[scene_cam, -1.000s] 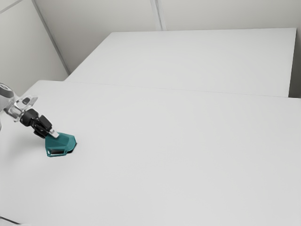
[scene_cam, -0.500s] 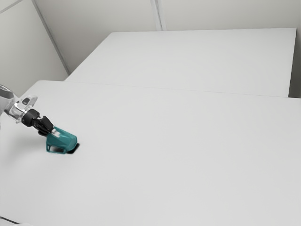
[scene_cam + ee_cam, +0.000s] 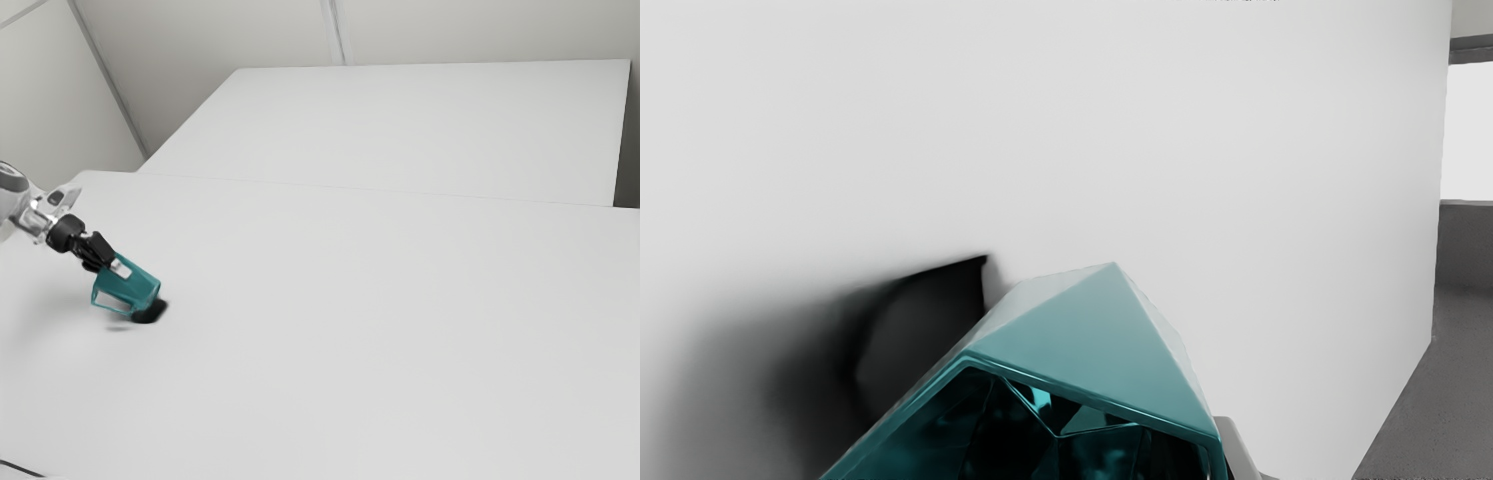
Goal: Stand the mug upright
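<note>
Gripper point(image 3: 120, 267) held tilted mug point(image 3: 132, 288) between 2 fingers, spread to its width, just above table point(image 3: 350, 320).

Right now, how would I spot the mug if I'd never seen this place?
Start at the big white table and look toward the exterior view's left, where the arm reaches in. At its end, the black gripper holds the mug tilted over a dark shadow. The mug's teal colour and angular sides set it apart from gripper and table.
</note>
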Controlling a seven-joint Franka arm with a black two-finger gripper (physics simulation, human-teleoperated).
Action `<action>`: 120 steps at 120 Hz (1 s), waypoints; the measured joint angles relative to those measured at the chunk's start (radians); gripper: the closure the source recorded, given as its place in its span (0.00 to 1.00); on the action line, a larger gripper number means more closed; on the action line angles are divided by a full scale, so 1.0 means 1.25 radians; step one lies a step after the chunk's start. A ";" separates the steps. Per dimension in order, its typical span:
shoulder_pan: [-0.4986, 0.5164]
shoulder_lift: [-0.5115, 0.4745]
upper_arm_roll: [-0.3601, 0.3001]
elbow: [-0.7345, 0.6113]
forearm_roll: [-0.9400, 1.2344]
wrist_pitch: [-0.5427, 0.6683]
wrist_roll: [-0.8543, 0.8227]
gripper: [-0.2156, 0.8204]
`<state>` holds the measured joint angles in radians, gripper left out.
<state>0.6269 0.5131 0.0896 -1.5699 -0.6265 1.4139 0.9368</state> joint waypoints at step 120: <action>-0.618 -0.182 0.112 -0.170 0.378 0.486 -0.206 0.96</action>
<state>-0.1459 0.2852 0.2295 -1.7827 -0.1546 2.0219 0.6799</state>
